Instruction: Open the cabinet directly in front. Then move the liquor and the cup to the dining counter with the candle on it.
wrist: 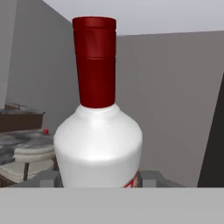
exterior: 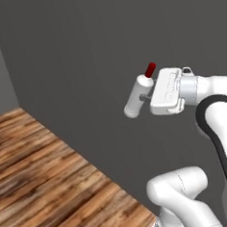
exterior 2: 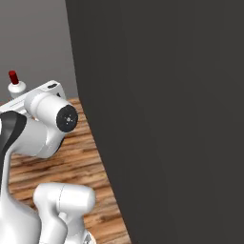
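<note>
Bottle up close: the liquor point(wrist: 98, 131) takes up the centre of the hand view, white shoulder low, red cap reaching the upper middle of the frame
Hand: the hand point(exterior: 145, 98) pinches the liquor around its body, a pad showing on each side of the bottle at the bottom of the hand view
Where it is: in the left base view the bottle sits right of centre, held in the air, leaning with its cap toward the upper right; in the right base view only its cap and shoulder peek out at the upper left, above the arm
Surroundings: a dark grey wall point(exterior: 82, 60) lies behind it, a plank floor point(exterior: 48, 173) lower left
Step in hand: my reading is a carry toward the dining counter
Doing it well: hold the pinch steady, bring the bottle upright before lowering, and set it down clear of the candle
Hard to make out: blurred shapes at the left edge of the hand view may be a desk and stools, I cannot tell; the label is mostly cut off at the bottom
</note>
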